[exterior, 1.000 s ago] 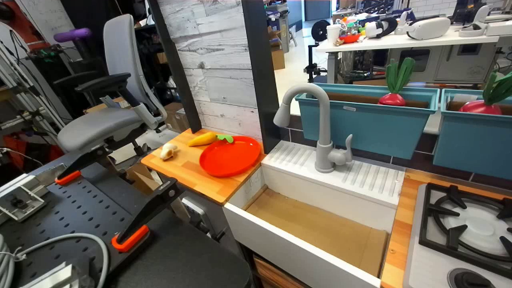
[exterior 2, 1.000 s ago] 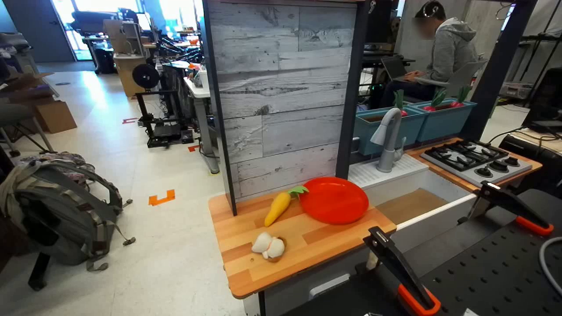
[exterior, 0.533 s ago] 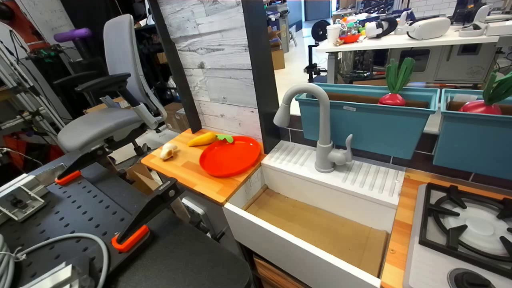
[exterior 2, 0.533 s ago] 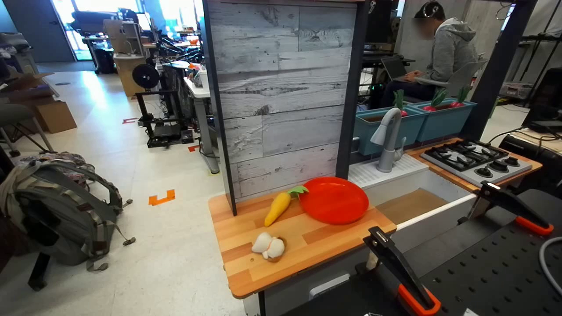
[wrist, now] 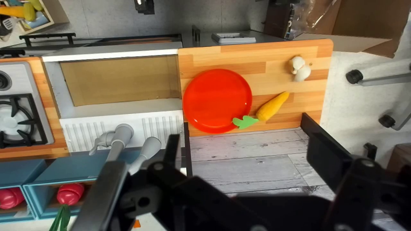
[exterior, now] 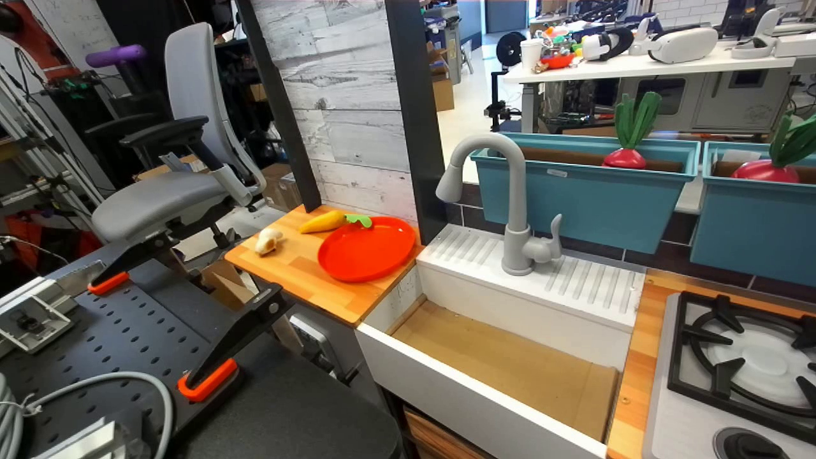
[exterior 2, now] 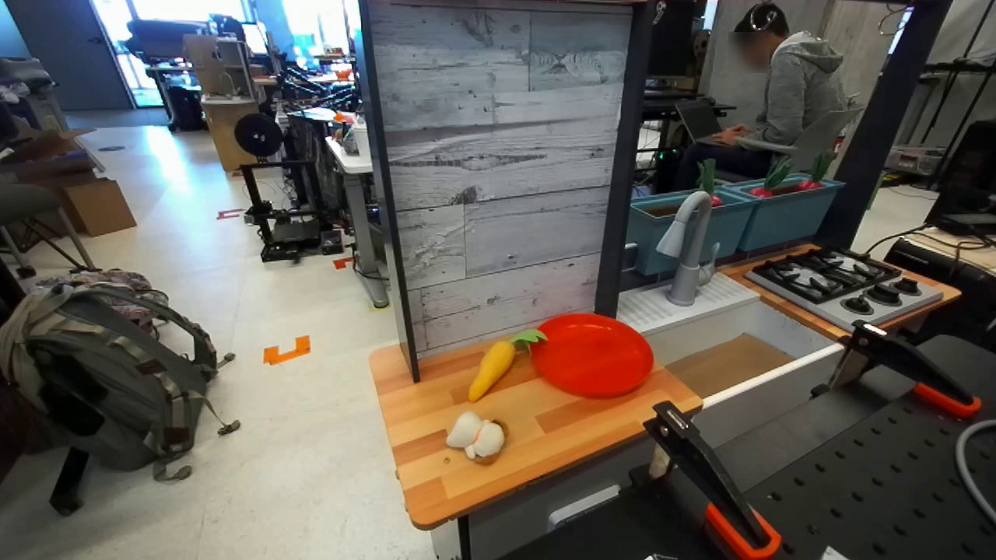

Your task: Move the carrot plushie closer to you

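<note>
The carrot plushie [wrist: 273, 106] is yellow-orange with green leaves. It lies on the wooden counter [wrist: 237, 54], beside the round red plate [wrist: 216, 101]. Its leaves reach over the plate's rim. The plushie also shows in both exterior views [exterior: 324, 221] [exterior 2: 494, 369], near the foot of the grey plank wall. My gripper [wrist: 245, 142] shows only in the wrist view. Its black fingers are wide apart with nothing between them. It is above the scene, apart from the plushie. The arm is out of sight in both exterior views.
A small whitish lump [exterior 2: 476, 437] lies near the counter's outer end. The plank wall [exterior 2: 506, 194] rises behind the counter, with dark posts at its sides. A sink [exterior: 491, 376] with a tall grey faucet [exterior: 519, 185] adjoins the counter. Black clamps [exterior 2: 712, 482] stand by its front.
</note>
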Available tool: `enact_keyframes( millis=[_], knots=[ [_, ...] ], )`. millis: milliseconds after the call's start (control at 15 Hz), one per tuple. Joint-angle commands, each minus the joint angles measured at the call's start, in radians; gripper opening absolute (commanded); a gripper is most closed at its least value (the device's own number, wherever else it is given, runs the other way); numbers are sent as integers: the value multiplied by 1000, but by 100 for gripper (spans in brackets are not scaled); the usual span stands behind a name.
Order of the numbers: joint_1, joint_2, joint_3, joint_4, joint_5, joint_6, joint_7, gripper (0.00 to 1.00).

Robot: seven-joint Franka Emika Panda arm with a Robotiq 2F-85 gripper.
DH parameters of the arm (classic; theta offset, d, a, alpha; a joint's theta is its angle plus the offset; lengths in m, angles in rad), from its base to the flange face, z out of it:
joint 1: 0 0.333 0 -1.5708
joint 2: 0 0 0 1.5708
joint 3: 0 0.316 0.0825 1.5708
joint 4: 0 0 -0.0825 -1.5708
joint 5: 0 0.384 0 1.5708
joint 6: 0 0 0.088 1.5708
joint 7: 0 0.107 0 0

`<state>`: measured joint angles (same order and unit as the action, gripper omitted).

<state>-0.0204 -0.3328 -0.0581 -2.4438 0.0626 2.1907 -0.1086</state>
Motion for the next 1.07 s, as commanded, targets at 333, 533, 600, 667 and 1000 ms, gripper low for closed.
enact_keyframes(
  millis=[333, 533, 600, 667, 1000],
  knots=[
    [29, 116, 71, -76, 27, 204, 165, 100],
    [63, 225, 122, -112, 21, 358, 235, 100],
    [75, 267, 135, -115, 25, 416, 254, 100],
    [88, 312, 145, -115, 33, 476, 266, 100],
    [122, 566, 203, -46, 194, 715, 197, 100]
  ],
)
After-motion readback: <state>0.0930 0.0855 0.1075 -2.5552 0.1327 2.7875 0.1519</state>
